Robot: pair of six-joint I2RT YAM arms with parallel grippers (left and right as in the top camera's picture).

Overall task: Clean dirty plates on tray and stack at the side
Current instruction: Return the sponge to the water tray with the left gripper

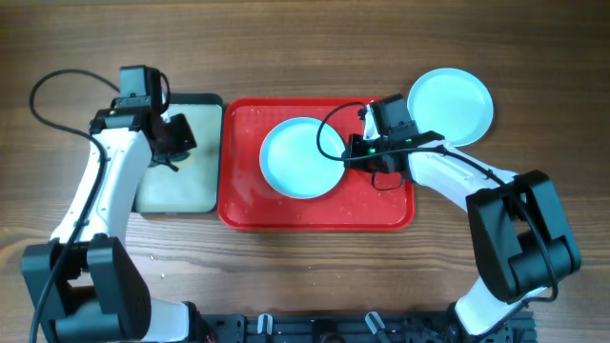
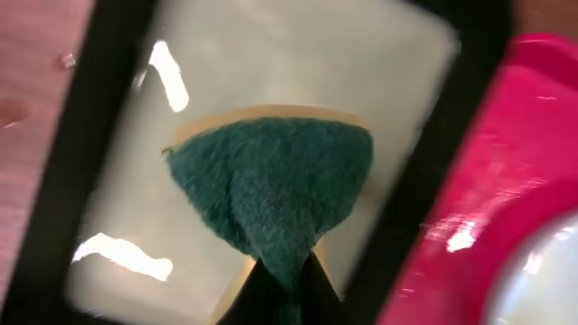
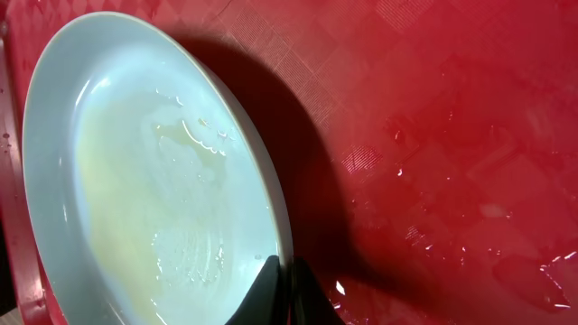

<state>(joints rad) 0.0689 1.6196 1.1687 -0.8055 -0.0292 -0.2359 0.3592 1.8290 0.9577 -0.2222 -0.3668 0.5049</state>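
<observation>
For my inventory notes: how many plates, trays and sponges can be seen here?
Plates: 2, one on the red tray, one beside it.
Trays: 2, the red tray and the black-rimmed tray.
Sponges: 1.
Total: 5.

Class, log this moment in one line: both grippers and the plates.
left gripper: shut on sponge, over small tray | right gripper: shut on plate rim, on red tray | second plate: on table
</observation>
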